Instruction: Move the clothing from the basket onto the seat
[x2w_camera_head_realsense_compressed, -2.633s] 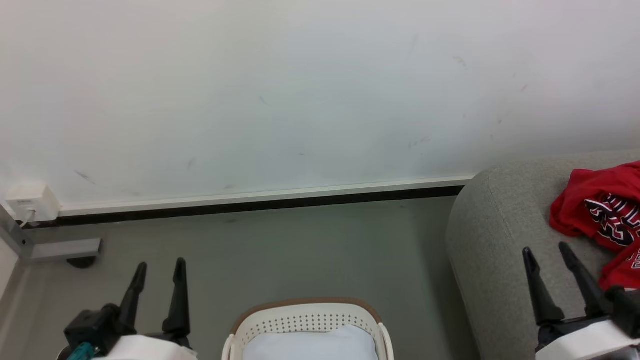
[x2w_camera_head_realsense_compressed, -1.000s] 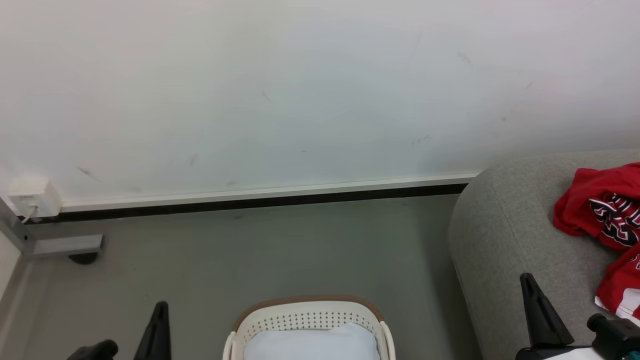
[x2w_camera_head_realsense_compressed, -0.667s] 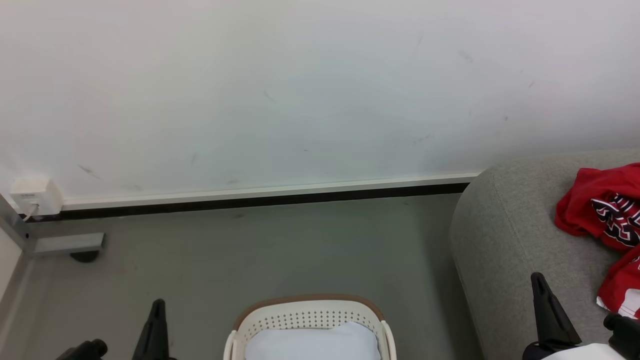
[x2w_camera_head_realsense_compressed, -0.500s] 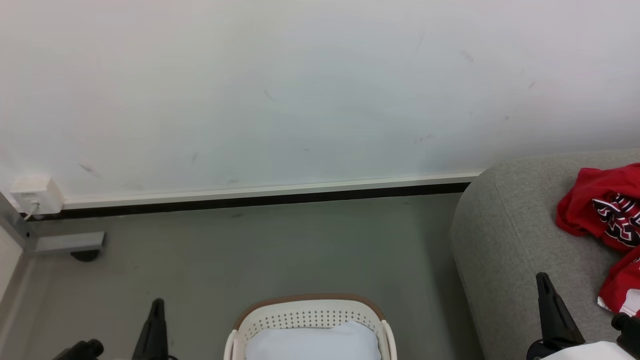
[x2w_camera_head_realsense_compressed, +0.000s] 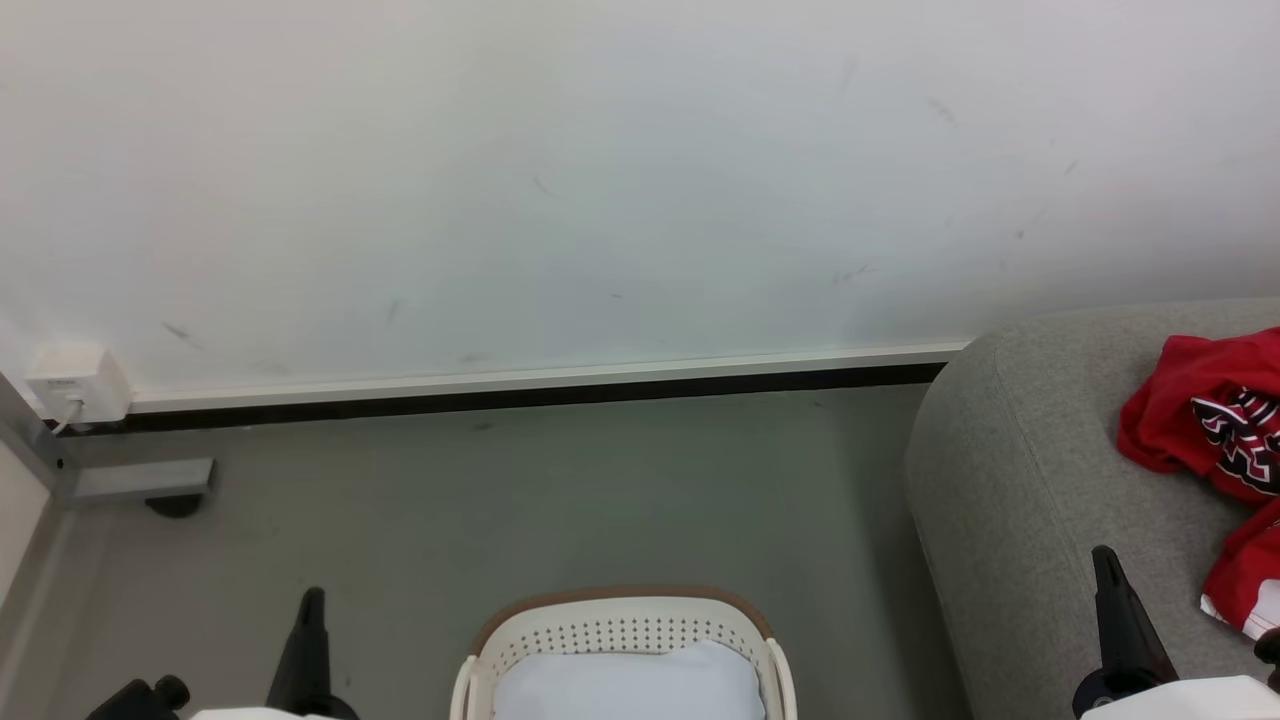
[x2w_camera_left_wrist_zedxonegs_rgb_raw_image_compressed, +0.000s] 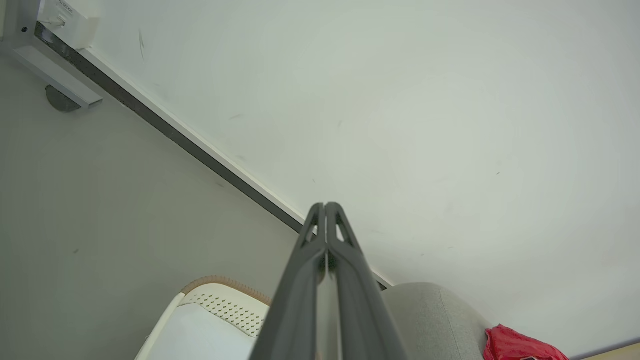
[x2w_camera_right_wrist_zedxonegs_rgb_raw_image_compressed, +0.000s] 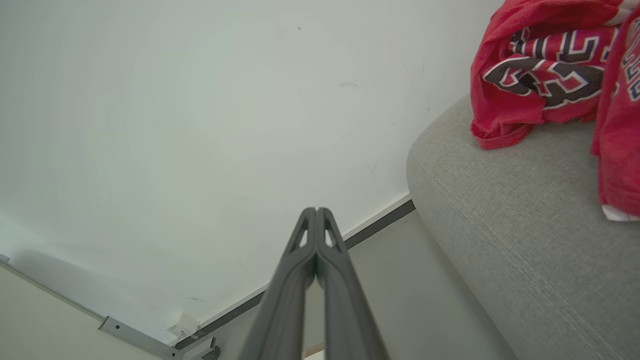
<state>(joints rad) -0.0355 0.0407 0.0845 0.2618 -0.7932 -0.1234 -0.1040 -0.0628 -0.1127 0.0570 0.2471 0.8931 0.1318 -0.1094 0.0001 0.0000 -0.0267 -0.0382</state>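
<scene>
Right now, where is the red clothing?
In the head view, the clothing lies at the right edge on the grey seat, apart from the basket.
</scene>
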